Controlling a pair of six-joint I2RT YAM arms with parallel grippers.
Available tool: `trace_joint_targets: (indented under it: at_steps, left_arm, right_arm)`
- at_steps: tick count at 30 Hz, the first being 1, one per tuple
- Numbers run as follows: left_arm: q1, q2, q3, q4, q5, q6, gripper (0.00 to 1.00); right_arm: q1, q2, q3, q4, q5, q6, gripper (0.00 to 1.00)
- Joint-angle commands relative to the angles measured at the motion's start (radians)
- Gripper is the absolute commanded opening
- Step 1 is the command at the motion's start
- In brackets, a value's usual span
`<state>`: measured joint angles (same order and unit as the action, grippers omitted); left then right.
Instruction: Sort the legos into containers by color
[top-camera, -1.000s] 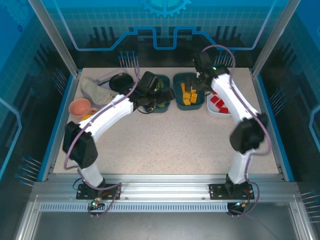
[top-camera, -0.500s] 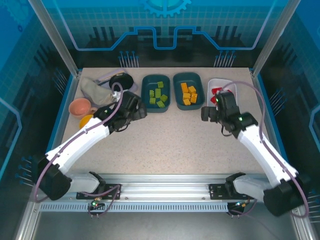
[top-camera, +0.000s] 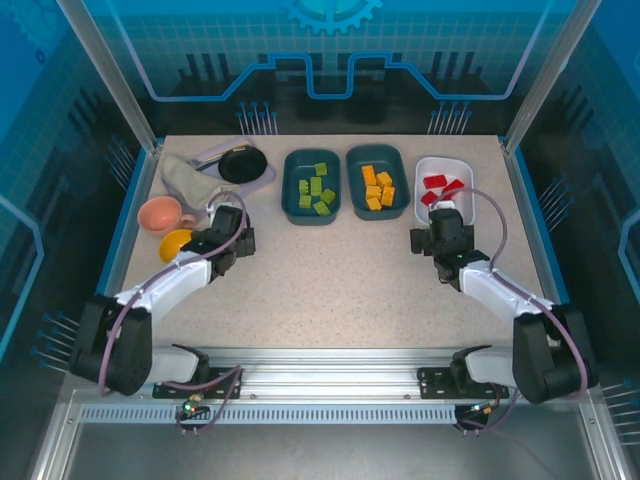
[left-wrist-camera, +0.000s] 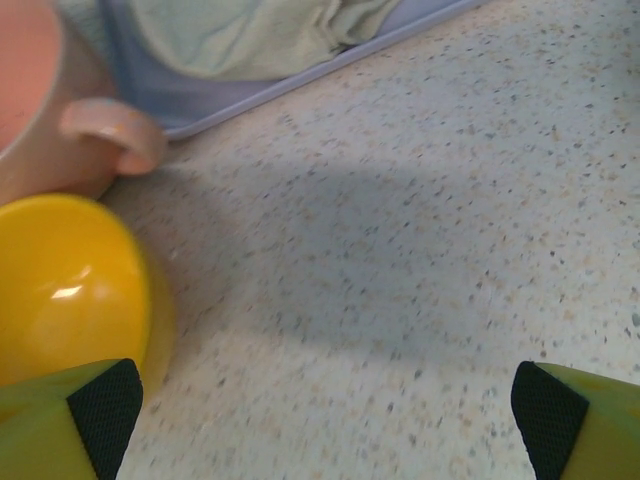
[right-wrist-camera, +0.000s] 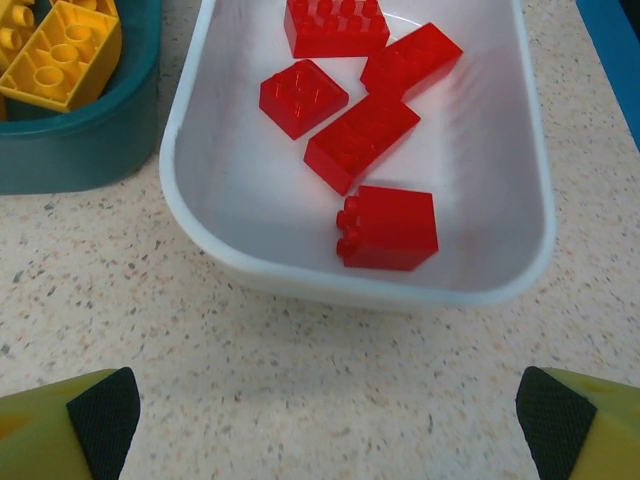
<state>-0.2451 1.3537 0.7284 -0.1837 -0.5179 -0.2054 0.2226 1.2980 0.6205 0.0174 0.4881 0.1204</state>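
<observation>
Our left gripper (left-wrist-camera: 320, 405) and right gripper (right-wrist-camera: 325, 415) stand wide, empty. Red plastic legos (right-wrist-camera: 360, 140) lie in the white shallow tub (right-wrist-camera: 300, 275) just ahead of the right one; driving forward low, we could shove its rim.

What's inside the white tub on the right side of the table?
Five red bricks lie loose in the white tub, none stacked. No other colour shows. The wrist view cuts off the tub's far end, so that strip is unseen there.
</observation>
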Motion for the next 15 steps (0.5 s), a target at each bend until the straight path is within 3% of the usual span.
trace_joint_targets:
  at_steps: [1,4,8,10,13,15]
  left_arm:
    - [0.068,0.069,-0.006,0.232,0.14,0.112,0.99]
    - [0.132,0.118,-0.061,0.384,0.2,0.077,0.99]
    - [0.169,0.148,-0.072,0.485,0.276,0.143,0.99]
    - [0.185,0.14,-0.11,0.578,0.323,0.194,0.99]
    - [0.241,0.138,-0.217,0.787,0.353,0.155,0.99]
    - [0.245,0.129,-0.23,0.795,0.357,0.155,0.99]
  right_arm:
    - [-0.031,0.084,0.007,0.208,-0.027,-0.034,1.0]
    - [-0.062,0.167,0.008,0.335,-0.085,-0.063,1.0]
    - [-0.131,0.241,0.03,0.393,-0.168,-0.06,1.0]
    - [-0.145,0.235,0.032,0.376,-0.205,-0.051,1.0]
    - [-0.146,0.198,-0.057,0.497,-0.276,-0.085,1.0]
    - [-0.15,0.176,-0.124,0.602,-0.298,-0.09,1.0]
